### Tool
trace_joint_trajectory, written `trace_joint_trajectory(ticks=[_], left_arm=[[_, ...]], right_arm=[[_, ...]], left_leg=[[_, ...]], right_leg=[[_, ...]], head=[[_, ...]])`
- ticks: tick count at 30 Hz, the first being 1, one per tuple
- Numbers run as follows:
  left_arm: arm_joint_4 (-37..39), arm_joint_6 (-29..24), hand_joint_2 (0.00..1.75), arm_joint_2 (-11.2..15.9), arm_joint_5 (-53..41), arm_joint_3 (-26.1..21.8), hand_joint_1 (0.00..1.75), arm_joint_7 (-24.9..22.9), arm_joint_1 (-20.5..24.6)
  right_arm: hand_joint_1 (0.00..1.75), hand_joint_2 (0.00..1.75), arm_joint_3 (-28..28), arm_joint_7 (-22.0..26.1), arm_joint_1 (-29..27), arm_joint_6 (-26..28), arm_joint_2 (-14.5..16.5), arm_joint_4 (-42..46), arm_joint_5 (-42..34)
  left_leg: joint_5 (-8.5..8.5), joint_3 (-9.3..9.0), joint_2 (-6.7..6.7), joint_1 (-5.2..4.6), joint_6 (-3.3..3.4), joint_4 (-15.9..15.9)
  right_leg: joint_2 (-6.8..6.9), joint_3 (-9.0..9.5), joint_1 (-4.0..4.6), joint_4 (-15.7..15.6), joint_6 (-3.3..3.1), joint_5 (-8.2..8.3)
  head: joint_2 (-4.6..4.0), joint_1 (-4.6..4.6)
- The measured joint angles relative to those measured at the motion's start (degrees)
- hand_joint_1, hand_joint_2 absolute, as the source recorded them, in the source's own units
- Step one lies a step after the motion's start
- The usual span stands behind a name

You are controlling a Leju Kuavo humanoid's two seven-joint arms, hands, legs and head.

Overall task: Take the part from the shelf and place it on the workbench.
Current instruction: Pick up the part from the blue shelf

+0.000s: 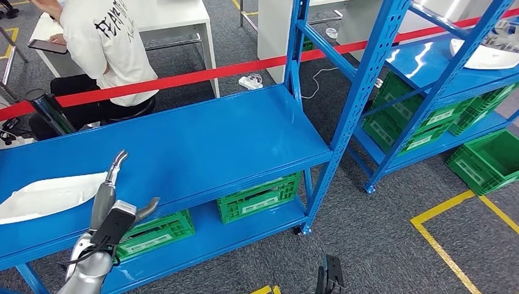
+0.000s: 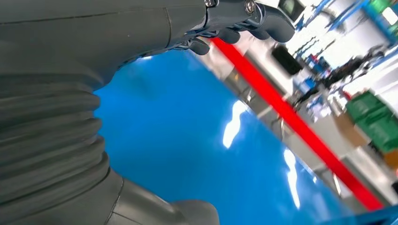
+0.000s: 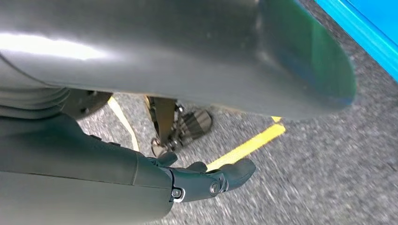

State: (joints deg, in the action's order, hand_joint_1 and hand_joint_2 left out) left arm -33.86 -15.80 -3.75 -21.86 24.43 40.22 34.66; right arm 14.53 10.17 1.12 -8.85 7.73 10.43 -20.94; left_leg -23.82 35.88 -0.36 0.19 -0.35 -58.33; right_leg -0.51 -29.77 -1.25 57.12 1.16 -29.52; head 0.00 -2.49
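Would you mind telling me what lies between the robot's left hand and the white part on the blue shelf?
Nothing: in the head view the left hand sits right beside the white part.

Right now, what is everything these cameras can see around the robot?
White parts: two, one on the near blue shelf's top board, far left, and one on the second shelf's top, upper right.
Blue shelves: two, near one in front, second to the right.
Green crates: several, under both shelves and on the floor.
Red tape: one strip, behind the shelf.
Seated person: one, white shirt, at a white table.
Yellow floor lines: grey carpet, right.
Left hand: silver, fingers spread, beside the part.
Right hand: dark, hanging over the floor.
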Motion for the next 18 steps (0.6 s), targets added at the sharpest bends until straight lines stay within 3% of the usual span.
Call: trace_joint_trajectory(ticks=[12,18], left_arm=[[6.04,0.98,1.75,0.59,-1.69,0.03,0.00,-0.50,2.45],[8.56,-2.07,1.75,1.65,-3.92,0.05,0.00,-2.17,3.94]], right_arm=[[0.00,0.00,0.01,-0.46,-0.01,0.58,1.93,0.00,-0.42],[0.00,0.00,0.34,-0.14,-0.03,0.64,2.92,0.00,-0.97]], left_leg=[[0.00,0.00,-0.01,0.01,-0.01,0.02],[0.02,0.00,-0.02,0.01,-0.04,0.02]], right_leg=[[0.01,-0.02,0.03,0.07,-0.07,-0.05],[0.01,-0.03,0.04,0.13,-0.13,-0.08]], head=[[0.00,-0.01],[0.00,-0.01]])
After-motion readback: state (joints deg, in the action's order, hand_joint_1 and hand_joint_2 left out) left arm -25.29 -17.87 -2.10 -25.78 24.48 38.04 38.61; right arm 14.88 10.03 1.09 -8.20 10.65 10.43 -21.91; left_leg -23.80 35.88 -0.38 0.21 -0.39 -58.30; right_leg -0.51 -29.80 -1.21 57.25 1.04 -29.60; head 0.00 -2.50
